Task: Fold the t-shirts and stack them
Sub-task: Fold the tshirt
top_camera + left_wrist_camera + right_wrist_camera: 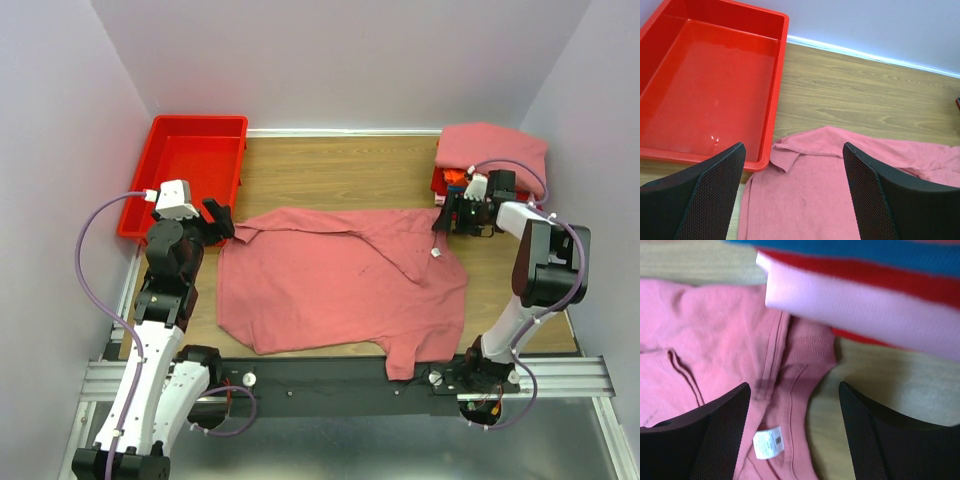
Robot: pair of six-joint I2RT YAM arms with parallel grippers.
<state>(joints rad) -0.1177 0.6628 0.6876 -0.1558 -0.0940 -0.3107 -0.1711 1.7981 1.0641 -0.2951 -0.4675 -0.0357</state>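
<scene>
A large salmon-pink t-shirt [340,285] lies spread on the wooden table, with its white neck tag [436,253] near the right edge. My left gripper [222,222] is open, high above the shirt's far left corner [790,155]. My right gripper [447,218] is open above the shirt's collar [805,365] and tag [768,442], holding nothing. A stack of folded shirts [490,150] sits at the far right; in the right wrist view its pale pink [860,305], red and blue layers show.
An empty red plastic bin [190,170] stands at the far left [705,95], touching the shirt's corner. The white back wall runs behind the table [340,165].
</scene>
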